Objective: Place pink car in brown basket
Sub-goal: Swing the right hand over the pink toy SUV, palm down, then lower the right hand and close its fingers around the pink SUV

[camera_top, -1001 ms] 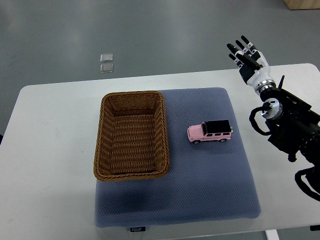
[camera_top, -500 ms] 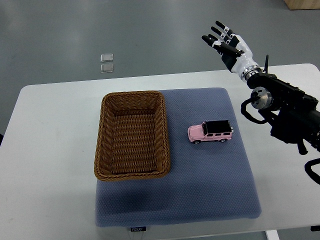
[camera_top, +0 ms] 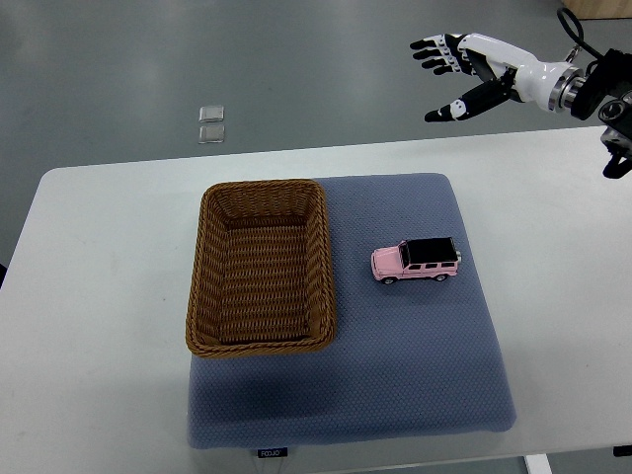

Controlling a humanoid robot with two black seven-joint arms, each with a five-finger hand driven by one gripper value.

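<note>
Step in hand: approach only; nothing grasped, nothing placed yet.
Right hand: white-and-black fingered robot hand [camera_top: 464, 77], entering from the right edge, raised beyond the table's far edge, fingers spread and loose, palm turned sideways, holding nothing.
Left hand: out of sight.
Pink car: small pink toy jeep with a black roof [camera_top: 416, 262], upright on its wheels on the blue-grey padded mat [camera_top: 395, 385], lying crosswise, nose toward the basket.
Brown basket: rectangular woven wicker basket [camera_top: 261, 268], on the left part of the mat, empty inside, long side running away from the robot.
Car to basket: near but apart, a strip of bare mat between.
Hand to car: well apart, hand high and to the far right.
Table: white rounded tabletop [camera_top: 99, 257] under the mat.
Elsewhere: two small clear square items [camera_top: 210, 123] on the grey floor past the table, off the task.
Next move, as judged: bring the hand down and leftward over the car, close fingers across its narrow sides or roof, lift clear of the basket rim, carry left, release above the basket's middle.
Risk, as judged: wheels free to roll if nudged along its length; squarer approach from above safer.
Against earlier views: hand swung up and rolled from fingers-upward to fingers-leftward; forearm withdrawn toward the upper right corner; car and basket unmoved.
</note>
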